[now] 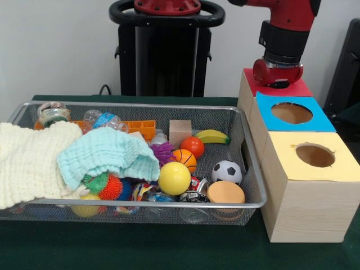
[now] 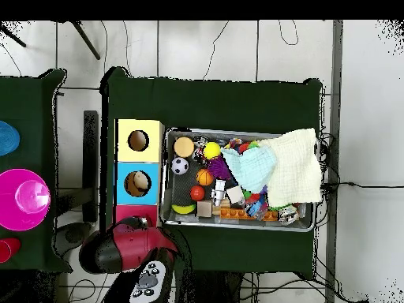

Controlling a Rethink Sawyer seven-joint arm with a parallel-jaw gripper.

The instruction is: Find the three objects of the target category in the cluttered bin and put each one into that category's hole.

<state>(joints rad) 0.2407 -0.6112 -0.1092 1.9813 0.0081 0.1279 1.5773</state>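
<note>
A wire mesh bin [image 1: 254, 169] holds the clutter. In it lie a yellow ball [image 1: 174, 178], a small basketball [image 1: 184, 159], a red-orange ball [image 1: 193, 145], a soccer ball [image 1: 226, 171] and a banana [image 1: 212, 136]. Right of the bin stands a row of wooden boxes topped red [image 1: 295, 89], blue [image 1: 292, 113] and yellow [image 1: 314, 155]; the blue and yellow tops have round holes. My gripper [image 1: 277, 77] reaches down into the red box, its tip hidden inside. In the overhead view the arm [image 2: 126, 243] covers the red box [image 2: 126, 211].
A cream cloth [image 1: 25, 163] and a mint cloth [image 1: 107, 154] cover the bin's left half, with spiky balls [image 1: 104, 185] beneath. A wooden block [image 1: 180, 132], an orange disc [image 1: 225, 192], orange bricks [image 1: 140, 128], a bottle [image 1: 104, 120] and a jar [image 1: 53, 113] are also inside.
</note>
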